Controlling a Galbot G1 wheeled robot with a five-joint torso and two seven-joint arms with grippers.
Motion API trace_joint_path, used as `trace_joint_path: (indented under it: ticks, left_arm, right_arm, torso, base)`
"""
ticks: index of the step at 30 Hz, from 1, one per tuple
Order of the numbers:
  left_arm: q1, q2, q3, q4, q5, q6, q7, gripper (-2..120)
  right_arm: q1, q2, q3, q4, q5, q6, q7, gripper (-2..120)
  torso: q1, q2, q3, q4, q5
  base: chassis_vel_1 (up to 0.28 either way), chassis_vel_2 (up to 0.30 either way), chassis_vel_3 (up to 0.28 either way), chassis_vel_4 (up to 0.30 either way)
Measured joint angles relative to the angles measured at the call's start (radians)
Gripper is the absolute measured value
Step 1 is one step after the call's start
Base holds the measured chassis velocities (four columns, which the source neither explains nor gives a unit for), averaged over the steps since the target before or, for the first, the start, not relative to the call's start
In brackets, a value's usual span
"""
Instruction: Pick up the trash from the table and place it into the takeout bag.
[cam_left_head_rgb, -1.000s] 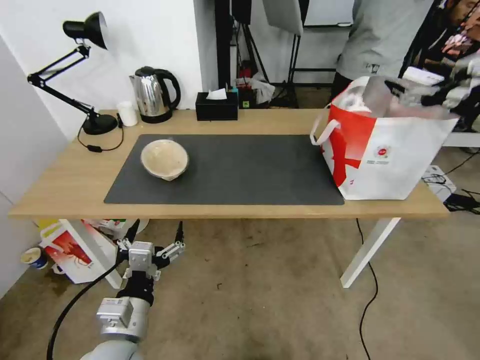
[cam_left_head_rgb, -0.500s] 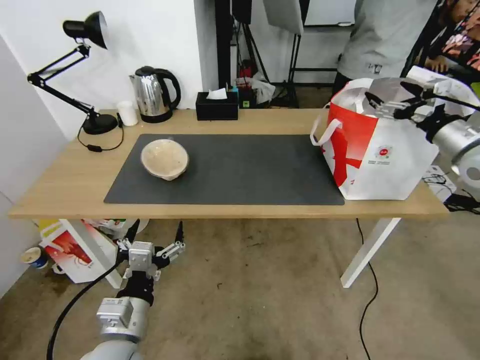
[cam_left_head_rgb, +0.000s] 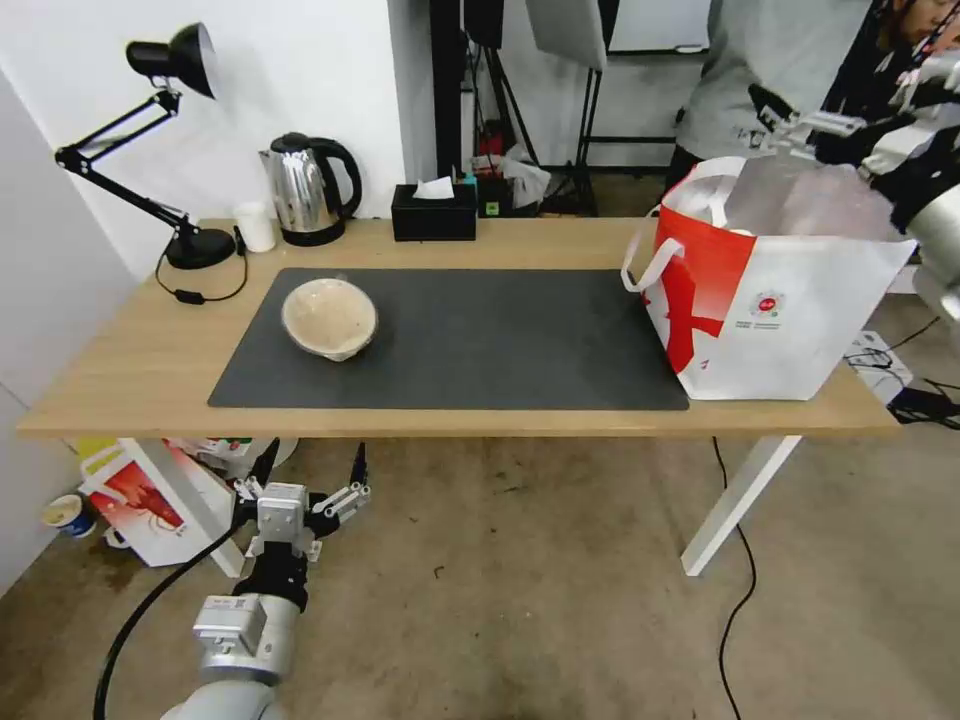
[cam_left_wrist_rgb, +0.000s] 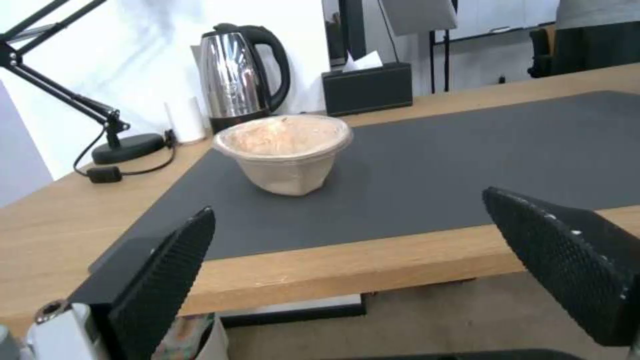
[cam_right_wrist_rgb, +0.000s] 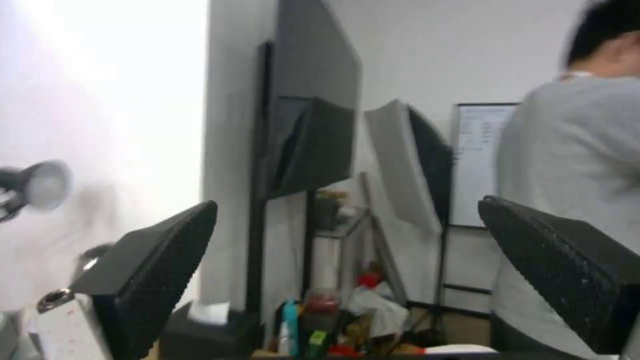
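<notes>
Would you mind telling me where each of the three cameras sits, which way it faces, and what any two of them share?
Head view: high on the robot, looking down at the table, the beige paper bowl and the takeout bag; left gripper low before the table edge, right gripper open above the bag.
Left wrist view: before the table edge, facing across the mat to the bowl and kettle; its open fingers frame it.
Right wrist view: raised, facing the room behind; its open fingers show.
Shared: head and left wrist views both show bowl, kettle, black tissue box.

Back along the wall I see a black lamp (cam_left_head_rgb: 170, 60), a steel kettle (cam_left_head_rgb: 305, 190), a small white cup (cam_left_head_rgb: 256, 227) and a black tissue box (cam_left_head_rgb: 433, 212).
</notes>
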Motion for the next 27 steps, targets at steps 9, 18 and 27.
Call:
trace_joint_path:
  ticks: [9,18,27]
  left_arm:
    - [0.000,0.000,0.000,0.000,0.000,0.000,0.000,100]
    - [0.000,0.000,0.000,0.000,0.000,0.000,0.000,100]
    - [0.000,0.000,0.000,0.000,0.000,0.000,0.000,100]
  right_arm:
    - [-0.180,0.078,0.078,0.154,-0.125,0.127,0.268,100]
    - [-0.555,0.252,0.240,0.272,-0.327,0.207,0.287,100]
    - [-0.765,0.467,0.308,0.310,-0.576,0.276,0.169,100]
  torso:
    - [0.000,0.000,0.000,0.0000,0.0003]
    - [0.000,0.000,0.000,0.0000,0.0001]
    - [0.000,0.000,0.000,0.0001,0.0000]
  base:
    - [0.000,0.000,0.000,0.000]
    - [0.000,0.000,0.000,0.000]
    - [0.000,0.000,0.000,0.000]
